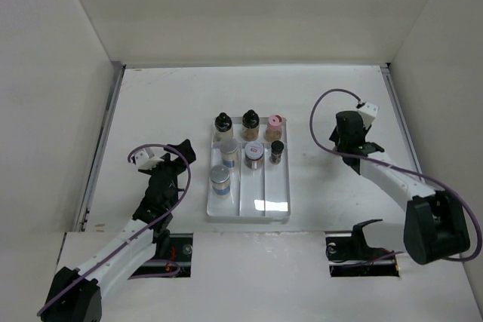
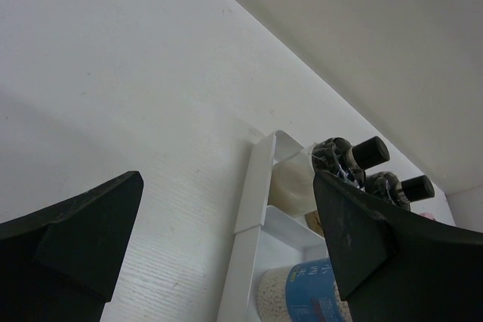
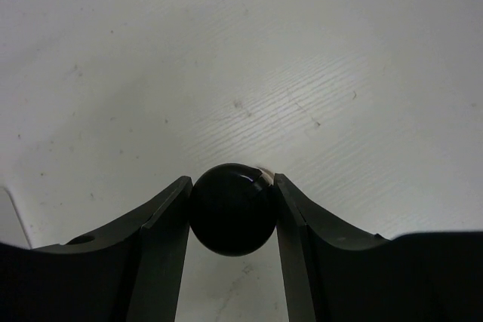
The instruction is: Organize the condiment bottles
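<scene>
table (image 1: 166, 103): white, carries divided tray (image 1: 275, 186) at centre. left gripper (image 2: 226, 179): just left of the tray, jaws wide apart, nothing between them. right gripper (image 3: 232, 182): well right of the tray, jaws clamped on the black cap of held bottle (image 3: 230, 220), over bare table outside the tray. seven condiment bottles stand in the tray: blue-label jar (image 1: 219, 179) nearest, in the left compartment; pink-capped bottle (image 1: 275, 123) at the far end of the right compartment; small dark bottle (image 1: 277, 150) just beside it.
</scene>
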`<act>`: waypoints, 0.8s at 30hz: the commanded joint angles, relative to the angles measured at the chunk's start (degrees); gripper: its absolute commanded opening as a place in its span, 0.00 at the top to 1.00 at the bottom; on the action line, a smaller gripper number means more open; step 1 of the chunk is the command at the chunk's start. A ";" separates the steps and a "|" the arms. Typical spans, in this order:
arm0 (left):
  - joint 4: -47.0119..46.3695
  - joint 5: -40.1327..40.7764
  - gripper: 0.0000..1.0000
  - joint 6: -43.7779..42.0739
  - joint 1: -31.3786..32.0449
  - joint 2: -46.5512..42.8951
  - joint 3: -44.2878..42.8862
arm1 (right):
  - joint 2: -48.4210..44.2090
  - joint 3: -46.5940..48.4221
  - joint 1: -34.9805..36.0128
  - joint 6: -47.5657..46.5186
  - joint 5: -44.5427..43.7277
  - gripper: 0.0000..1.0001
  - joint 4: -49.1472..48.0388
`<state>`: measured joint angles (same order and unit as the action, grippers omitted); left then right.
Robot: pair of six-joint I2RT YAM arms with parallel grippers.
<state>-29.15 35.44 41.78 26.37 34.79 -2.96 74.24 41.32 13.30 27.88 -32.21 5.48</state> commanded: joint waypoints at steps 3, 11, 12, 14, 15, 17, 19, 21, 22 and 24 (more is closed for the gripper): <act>-1.09 -0.81 0.00 -0.30 0.83 0.20 -1.08 | -14.88 -3.52 9.30 1.91 -4.17 0.57 1.89; 15.67 0.33 0.00 -0.38 3.64 -0.60 -12.67 | -33.10 -6.34 33.73 8.67 -8.92 0.57 17.02; 19.70 0.50 0.00 -0.38 3.73 -0.07 -15.90 | -33.45 -6.43 38.55 10.77 -9.19 0.57 17.55; 24.21 -0.02 0.00 -0.38 3.91 0.89 -20.05 | -32.24 -6.17 45.24 12.81 -9.98 0.57 17.64; 26.40 -0.20 0.00 -0.38 3.91 1.51 -22.15 | -30.92 -5.73 48.50 13.60 -11.03 0.57 17.47; 29.75 -0.37 0.00 -0.38 4.17 2.83 -25.50 | -27.50 -4.15 53.78 14.66 -13.05 0.57 16.76; 31.51 -0.46 0.00 -0.21 4.52 3.45 -27.09 | -23.72 -2.83 57.39 14.66 -14.02 0.57 15.01; 32.13 -0.03 0.00 -0.12 4.87 3.71 -27.01 | -21.08 -2.30 58.89 14.57 -14.11 0.57 13.52; 32.48 0.33 0.00 -0.12 4.87 3.88 -26.84 | -19.76 -2.38 59.25 14.57 -14.11 0.57 12.38; 34.32 0.68 0.00 -0.03 4.87 4.59 -27.01 | -17.91 -3.61 59.08 14.22 -13.50 0.57 9.30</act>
<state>0.27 35.46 41.80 30.89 38.35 -28.69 55.37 35.94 72.12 40.95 -42.78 20.49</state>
